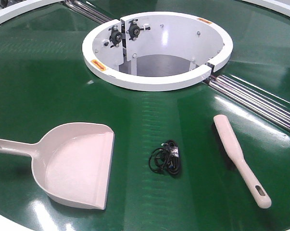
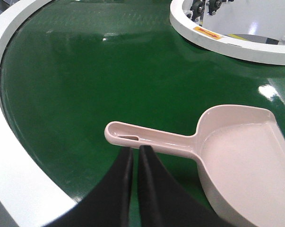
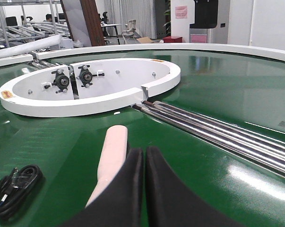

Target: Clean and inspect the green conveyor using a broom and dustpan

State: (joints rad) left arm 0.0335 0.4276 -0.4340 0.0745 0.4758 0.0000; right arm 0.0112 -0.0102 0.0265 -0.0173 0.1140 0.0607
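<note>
On the green conveyor (image 1: 39,86), one pinkish dustpan (image 1: 77,168) is laid flat at the near left. Its mouth is turned right and its handle runs off the left edge. Only its own bare inner surface is seen inside the pan. One beige brush (image 1: 236,154) is laid at the near right, with the bristle end farther away and the holed handle end toward the near edge. Between the two, apart from both, one coiled black cable (image 1: 166,158) is seen on the belt, outside the pan.

Farther back, one white ring (image 1: 149,84) is set into the belt. Two black bearings (image 1: 117,34) are mounted on its inner wall, and a grey floor is seen within it. Steel rollers (image 1: 260,98) run from the ring toward the right edge.

In its wrist view, the left gripper (image 2: 135,149) is seen with its black fingers (image 2: 121,179) drawn nearly together. Only a slim gap is left and nothing is held. The tips are placed at the near side of the dustpan handle's end; contact cannot be told.

The right gripper (image 3: 144,150) is likewise drawn narrow, with nothing clamped. The brush is seen just left of the fingers and partly hidden by them; contact cannot be told.
</note>
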